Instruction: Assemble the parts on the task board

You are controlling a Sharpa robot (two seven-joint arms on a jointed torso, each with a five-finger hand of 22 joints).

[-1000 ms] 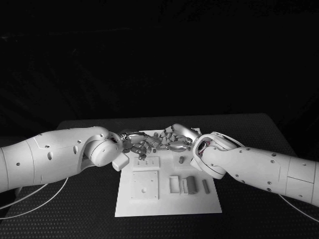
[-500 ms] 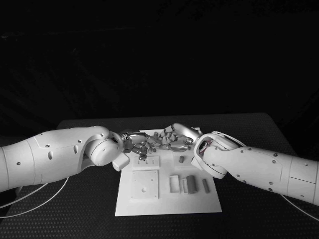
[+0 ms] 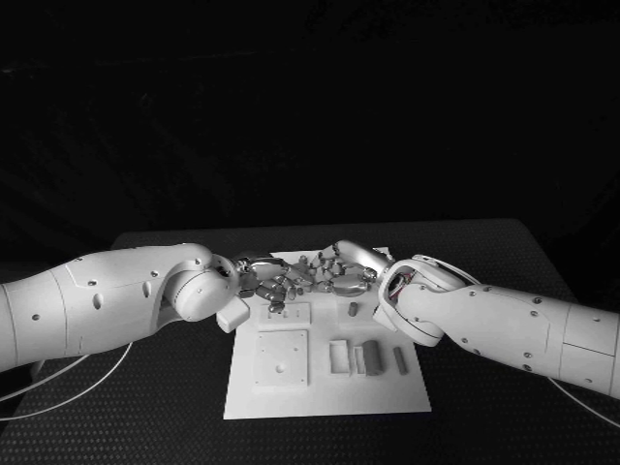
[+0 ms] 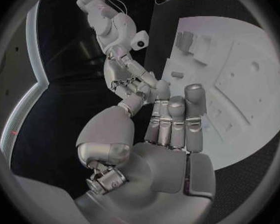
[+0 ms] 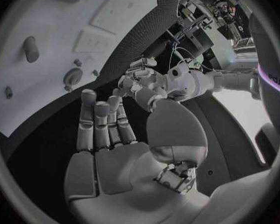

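While both hands meet fingertip to fingertip over the far end of the white board (image 3: 325, 397), small grey parts (image 3: 372, 357) lie nearer. Left hand (image 4: 168, 122) extended, empty; right hand (image 5: 105, 122) likewise. Parts look light, rigid, best pinched by their long sides.

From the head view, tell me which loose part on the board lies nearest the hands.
The short part just below the right hand; the long ones lie together nearer the board's front edge.
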